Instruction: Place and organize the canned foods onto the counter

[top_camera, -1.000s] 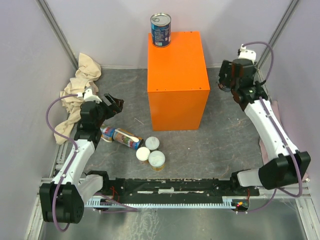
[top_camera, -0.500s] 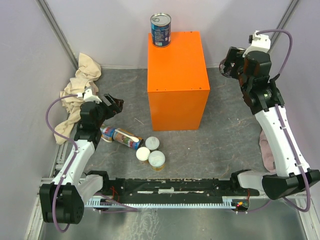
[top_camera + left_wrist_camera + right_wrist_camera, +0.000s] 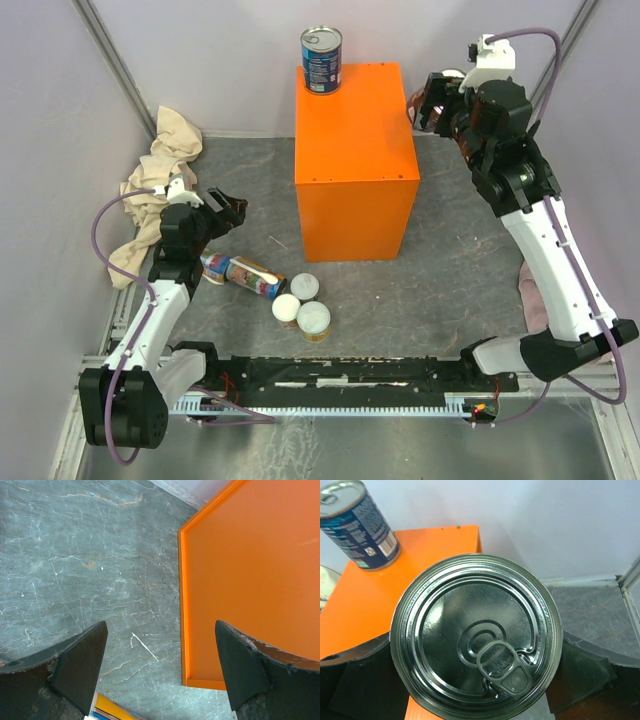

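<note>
Stretching beneath the left jaws, apart and seemingly empty, lies a veined grey surface (image 3: pixel 90 555); pale walls (image 3: pixel 545 520) beyond. Right jaws clamp a ribbed ring-pull steel can (image 3: pixel 476 637); ahead-left of them a blue-labelled can (image 3: pixel 357 527) stands on the smooth orange counter (image 3: pixel 440 540).

Light: bright, even, diffuse, from above. Shadows: soft, faint on the tabletop (image 3: pixel 450 270). Glare: pale ringed highlights on the lid of the can (image 3: pixel 476 635). Dark, underexposed: fingers (image 3: pixel 355 685) beside it.
</note>
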Action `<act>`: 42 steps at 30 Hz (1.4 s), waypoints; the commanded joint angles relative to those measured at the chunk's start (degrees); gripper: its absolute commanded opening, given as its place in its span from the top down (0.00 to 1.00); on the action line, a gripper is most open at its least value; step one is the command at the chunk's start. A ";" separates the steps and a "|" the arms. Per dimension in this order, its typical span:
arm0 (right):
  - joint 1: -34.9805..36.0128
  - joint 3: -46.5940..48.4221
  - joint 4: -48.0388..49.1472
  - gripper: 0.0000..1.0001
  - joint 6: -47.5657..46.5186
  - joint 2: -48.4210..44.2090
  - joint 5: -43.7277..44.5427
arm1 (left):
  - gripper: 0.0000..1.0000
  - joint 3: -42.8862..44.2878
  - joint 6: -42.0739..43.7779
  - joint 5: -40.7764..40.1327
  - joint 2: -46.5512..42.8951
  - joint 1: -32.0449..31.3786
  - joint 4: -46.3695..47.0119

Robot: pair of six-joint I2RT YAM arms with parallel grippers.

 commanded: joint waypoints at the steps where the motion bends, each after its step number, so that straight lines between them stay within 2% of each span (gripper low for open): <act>1: 1.69 9.85 8.49 0.99 -1.38 1.14 -1.76 | 0.06 0.20 -2.93 0.91 -1.24 0.32 3.36; 14: 6.49 21.71 1.19 0.99 -3.57 11.87 -2.50 | 0.06 0.30 -2.92 0.99 -1.31 0.37 3.44; 20: 8.50 30.39 -3.26 0.99 -5.86 18.62 -0.38 | 0.06 0.57 -3.02 1.46 -1.08 0.36 3.51; 28: 9.14 43.33 -10.20 0.94 -7.48 27.71 3.50 | 0.06 0.72 -3.58 3.07 -0.35 0.36 4.09; 33: 9.17 46.08 -10.91 0.92 -7.44 30.71 4.08 | 0.06 1.05 -3.74 3.59 0.04 0.35 4.32; 39: 9.16 40.65 -5.75 0.82 -6.86 29.17 4.59 | 0.06 1.17 -3.64 4.04 0.28 0.37 4.32; 42: 9.12 38.11 -3.10 0.67 -6.65 27.99 4.44 | 0.06 1.16 -3.65 4.08 0.36 0.37 4.32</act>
